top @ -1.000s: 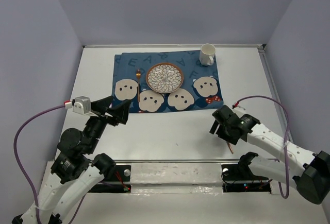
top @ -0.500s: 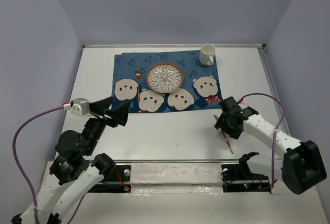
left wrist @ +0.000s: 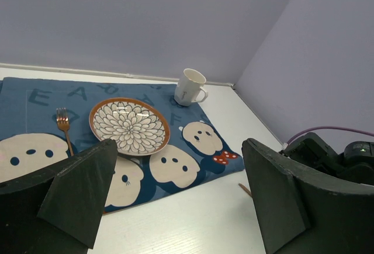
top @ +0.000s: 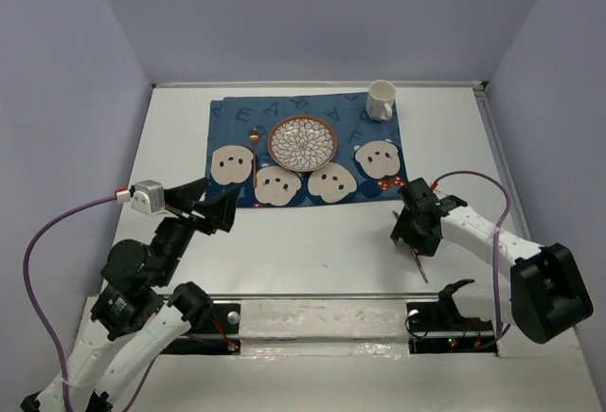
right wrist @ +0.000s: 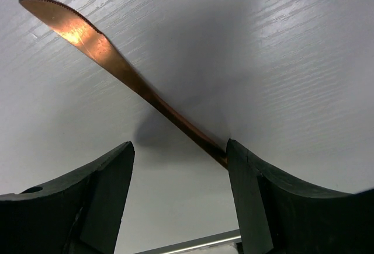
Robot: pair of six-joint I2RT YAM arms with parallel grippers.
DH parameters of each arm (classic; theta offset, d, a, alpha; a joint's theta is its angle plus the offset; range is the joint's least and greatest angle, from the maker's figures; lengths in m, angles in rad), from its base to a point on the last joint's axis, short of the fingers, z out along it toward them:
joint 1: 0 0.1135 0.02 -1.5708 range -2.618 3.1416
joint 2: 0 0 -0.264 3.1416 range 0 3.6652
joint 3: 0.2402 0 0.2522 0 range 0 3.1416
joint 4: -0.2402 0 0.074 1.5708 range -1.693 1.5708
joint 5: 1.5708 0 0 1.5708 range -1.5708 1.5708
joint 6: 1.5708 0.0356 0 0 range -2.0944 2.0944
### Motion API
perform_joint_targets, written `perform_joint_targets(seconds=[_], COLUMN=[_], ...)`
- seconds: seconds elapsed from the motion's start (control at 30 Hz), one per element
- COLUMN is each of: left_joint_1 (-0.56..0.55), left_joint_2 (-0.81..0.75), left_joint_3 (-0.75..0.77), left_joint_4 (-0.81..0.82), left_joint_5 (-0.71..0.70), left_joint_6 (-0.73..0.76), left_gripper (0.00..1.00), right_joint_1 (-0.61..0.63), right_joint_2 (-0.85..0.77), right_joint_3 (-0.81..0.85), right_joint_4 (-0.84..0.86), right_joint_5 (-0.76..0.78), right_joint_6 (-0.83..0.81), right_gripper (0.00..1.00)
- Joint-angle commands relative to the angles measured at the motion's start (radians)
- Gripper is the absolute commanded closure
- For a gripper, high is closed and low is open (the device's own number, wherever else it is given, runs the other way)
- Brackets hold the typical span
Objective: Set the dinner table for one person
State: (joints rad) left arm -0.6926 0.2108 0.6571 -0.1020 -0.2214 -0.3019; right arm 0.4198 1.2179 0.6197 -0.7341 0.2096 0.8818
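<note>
The dinner table (top: 303,241) is a white tabletop. A dark blue mat (top: 237,114) with cartoon faces lies at its far middle. On the mat are a patterned plate (top: 302,141), a copper fork (top: 256,137) to its left and a white mug (top: 381,100) at the far right corner. A copper knife (top: 420,268) lies on the bare table in front of the mat's near right corner. My right gripper (top: 417,229) is open just above it. In the right wrist view the knife (right wrist: 117,61) runs diagonally, its handle end at the right finger (right wrist: 257,195). My left gripper (top: 216,208) is open and empty.
The left wrist view shows the plate (left wrist: 130,125), fork (left wrist: 63,123), mug (left wrist: 190,86), mat (left wrist: 175,160) and knife tip (left wrist: 244,189), with the right arm (left wrist: 333,155) at the right edge. Lilac walls enclose the table. A metal rail (top: 312,295) runs along the near edge.
The right arm has folded inward and its wrist has turned, the gripper staying over the knife and dropping closer to it. The left arm has hardly moved.
</note>
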Motion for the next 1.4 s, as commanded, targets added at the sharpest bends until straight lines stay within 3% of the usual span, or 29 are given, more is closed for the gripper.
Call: perform_joint_targets(seconds=[0.0, 0.1, 0.37, 0.57, 0.9, 1.03, 1.37], left_joint_1=[-0.002, -0.002, -0.002, -0.001, -0.002, -0.002, -0.001], left_joint_2=[-0.011, -0.010, -0.008, -0.004, 0.004, 0.006, 0.012], left_joint_3=[0.022, 0.022, 0.022, 0.022, 0.021, 0.021, 0.019], left_joint_4=[0.044, 0.045, 0.045, 0.044, 0.047, 0.047, 0.048], left_joint_5=[-0.012, -0.012, -0.009, -0.007, -0.003, -0.001, 0.011], left_joint_6=[0.017, 0.017, 0.017, 0.017, 0.015, 0.015, 0.014], left_gripper=[0.01, 0.01, 0.01, 0.01, 0.01, 0.01, 0.01], right_joint_1=[-0.003, -0.003, -0.003, 0.033, 0.109, 0.128, 0.177], right_joint_2=[0.014, 0.012, -0.018, -0.015, 0.035, 0.025, -0.171], right_joint_3=[0.009, 0.011, -0.029, -0.045, -0.012, -0.006, 0.104], right_joint_4=[0.029, 0.030, 0.081, 0.081, 0.052, 0.038, -0.151], right_joint_5=[-0.001, -0.004, -0.108, -0.133, -0.087, -0.058, 0.085], right_joint_6=[-0.021, -0.026, -0.020, -0.009, 0.034, 0.054, 0.076], right_gripper=[0.30, 0.30, 0.53, 0.55, 0.79, 1.00, 1.00])
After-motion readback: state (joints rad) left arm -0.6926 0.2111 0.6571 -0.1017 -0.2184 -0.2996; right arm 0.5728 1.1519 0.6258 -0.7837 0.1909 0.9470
